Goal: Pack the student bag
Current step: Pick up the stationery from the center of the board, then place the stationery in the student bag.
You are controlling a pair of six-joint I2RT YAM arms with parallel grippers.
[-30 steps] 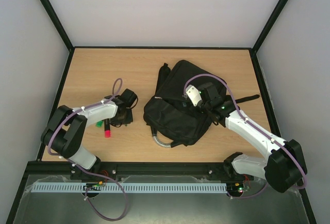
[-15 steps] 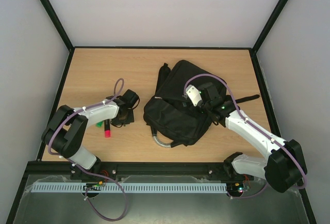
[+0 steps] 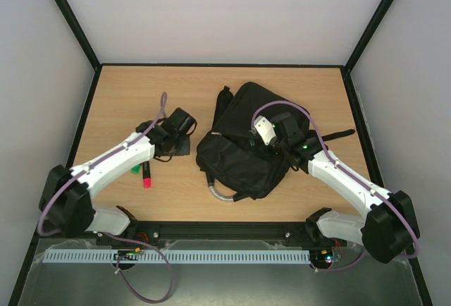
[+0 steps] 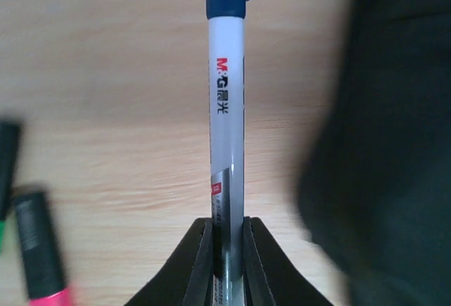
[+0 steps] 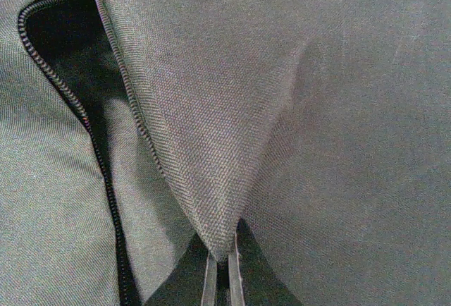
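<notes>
My left gripper (image 4: pixel 227 225) has carried its clamped pen (image 4: pixel 227 108) toward the student bag (image 3: pixel 239 152), whose fabric my right gripper (image 5: pixel 220 260) pinches, seemingly to keep it open.

A light wooden table (image 3: pixel 127 94) with a black rim stands inside plain white walls (image 3: pixel 211 10), black frame posts (image 3: pixel 67 13) rising at the corners. The light is soft and even. At the near edge a white slotted strip (image 3: pixel 211 256) lies on a grey metal ledge (image 3: pixel 232 288).

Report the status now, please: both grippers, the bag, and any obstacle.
Left gripper shut on white pen, beside the bag. Right gripper pinching bag fabric, zipper open. Pink marker on table, apart from bag.
</notes>
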